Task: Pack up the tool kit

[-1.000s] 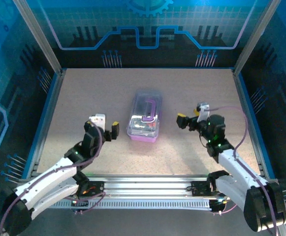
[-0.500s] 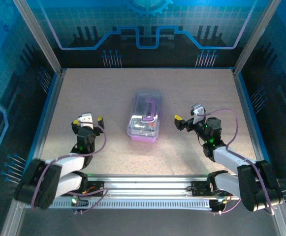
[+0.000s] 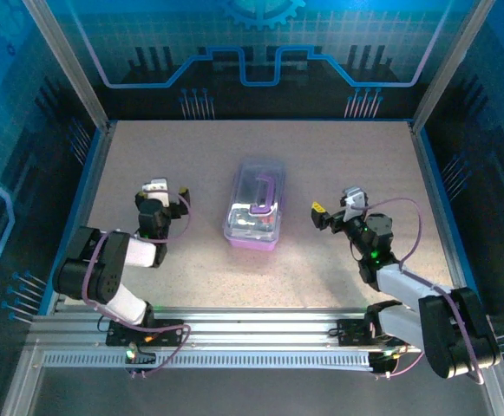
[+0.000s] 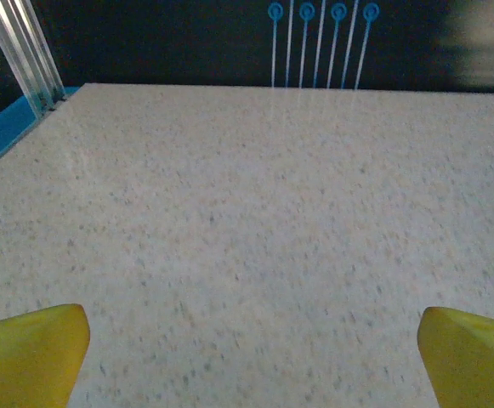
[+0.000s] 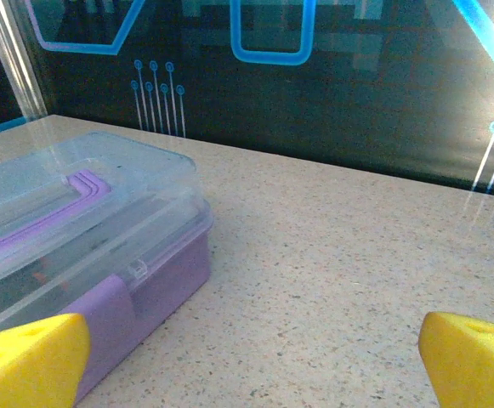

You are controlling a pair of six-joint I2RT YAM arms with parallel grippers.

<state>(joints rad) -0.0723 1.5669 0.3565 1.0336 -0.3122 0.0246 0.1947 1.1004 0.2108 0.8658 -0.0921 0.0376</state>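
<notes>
1. A purple tool kit (image 3: 254,205) with a clear lid (image 5: 76,170) lies near the middle of the speckled table (image 3: 147,156), seen from the top camera. Its purple handle (image 3: 265,195) rests flat on top.
2. The lid is down on the purple base. Dark and orange shapes show faintly through the plastic, too blurred to name.
3. The left gripper (image 3: 160,198) sits at 9 o'clock from the case, well apart from it. Its jaws are spread wide and hold nothing.
4. From the left wrist, its yellow fingertips (image 4: 25,353) frame bare table, with the left gripper (image 4: 247,348) gaping above the surface.
5. The right gripper (image 3: 334,212) sits at 3 o'clock from the case, near it but not touching. Its jaws are also fully parted and empty.
6. From the right wrist, the tool kit (image 5: 85,246) lies toward 9 o'clock. A purple latch (image 5: 102,297) on its near side stands just beyond the left-hand yellow fingertip (image 5: 25,357). The right gripper (image 5: 247,348) spans open table.
</notes>
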